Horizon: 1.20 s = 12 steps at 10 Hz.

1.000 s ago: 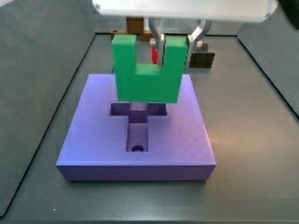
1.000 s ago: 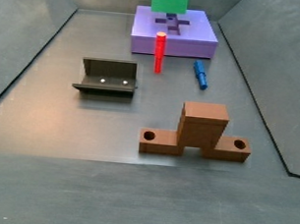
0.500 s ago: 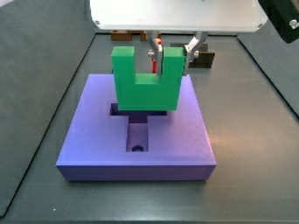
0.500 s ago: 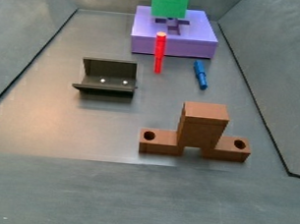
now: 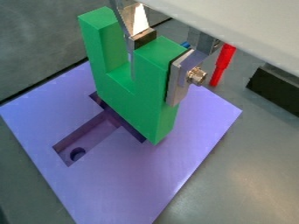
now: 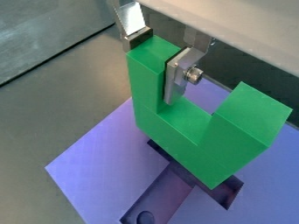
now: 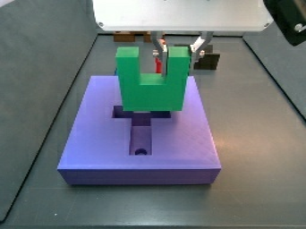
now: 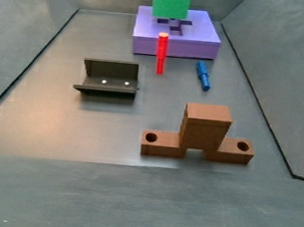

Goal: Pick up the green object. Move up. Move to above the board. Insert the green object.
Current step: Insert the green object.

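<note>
In a wrist view, the tool point(image 5: 158, 54) is closed on one prong of the bright green blocky U-shaped piece point(image 5: 138, 87): a flat silver finger point(image 5: 181, 77) presses the prong's outer face and the other finger sits in the notch. The piece hangs prongs up, its solid base pointing straight down at the large purple-blue rectangular board point(image 5: 198, 144). Its base sits nearly over the dark cross-shaped recess point(image 5: 103, 103), from which a long groove point(image 5: 93, 134) runs to a round hole point(image 5: 77, 155). Whether the base has entered the recess cannot be told here.

In the other wrist picture, the tool point(image 6: 162, 54) shows the same grip on the green piece point(image 6: 193, 118); the free prong stands clear to one side, and the board point(image 6: 93, 171) lies directly beneath.

In a side view, the tool point(image 7: 176, 46) holds the green piece point(image 7: 150, 82) upright with its base low over the recess point(image 7: 140, 114) of the board point(image 7: 180, 143). The coming move looks like a small shift left in this view and a push downward. Nothing stands between base and recess.

In the remaining side picture, the green piece point(image 8: 170, 1) and board point(image 8: 205, 37) are far off; the tool itself is cut off by the frame. A red peg point(image 8: 161, 53), a blue peg point(image 8: 202, 74), the dark L-shaped fixture point(image 8: 108, 79) and a brown bracket block point(image 8: 202, 135) lie on the floor, well apart from the insertion path.
</note>
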Available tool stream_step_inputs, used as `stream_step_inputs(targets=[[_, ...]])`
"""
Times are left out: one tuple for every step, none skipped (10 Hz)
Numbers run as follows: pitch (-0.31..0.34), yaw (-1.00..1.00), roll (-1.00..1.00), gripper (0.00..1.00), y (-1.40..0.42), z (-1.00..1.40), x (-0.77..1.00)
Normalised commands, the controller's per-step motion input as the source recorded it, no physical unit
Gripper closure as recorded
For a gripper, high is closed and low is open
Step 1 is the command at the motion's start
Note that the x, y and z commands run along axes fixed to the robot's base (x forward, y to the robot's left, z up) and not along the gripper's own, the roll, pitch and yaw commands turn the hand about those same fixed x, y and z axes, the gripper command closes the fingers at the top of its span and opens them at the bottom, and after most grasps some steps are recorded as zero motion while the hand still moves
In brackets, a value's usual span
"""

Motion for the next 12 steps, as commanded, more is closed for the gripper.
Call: stream_step_inputs(targets=[[-0.064, 0.09, 0.12, 1.0, -0.04, -0.15, -0.13], [-0.064, 0.06, 0.13, 1.0, -0.04, -0.09, -0.21], [-0.06, 0.03, 0.08, 1.0, -0.03, -0.07, -0.17], [-0.063, 0.0, 0.03, 1.0, -0.02, 0.0, -0.22], [-0.046, 0.0, 0.01, 1.0, 0.0, 0.0, -0.18], [-0.019, 0.0, 0.0, 1.0, 0.0, -0.01, 0.0], [-0.027, 0.01, 0.02, 1.0, 0.0, -0.13, 0.09], [-0.033, 0.02, 0.04, 1.0, 0.0, -0.18, 0.07], [-0.041, 0.0, 0.01, 1.0, 0.0, -0.13, 0.0], [-0.037, 0.0, 0.0, 1.0, 0.0, -0.09, 0.0], [-0.047, 0.0, 0.0, 1.0, 0.0, -0.08, -0.05], [-0.057, 0.0, 0.0, 1.0, 0.0, -0.08, -0.11]])
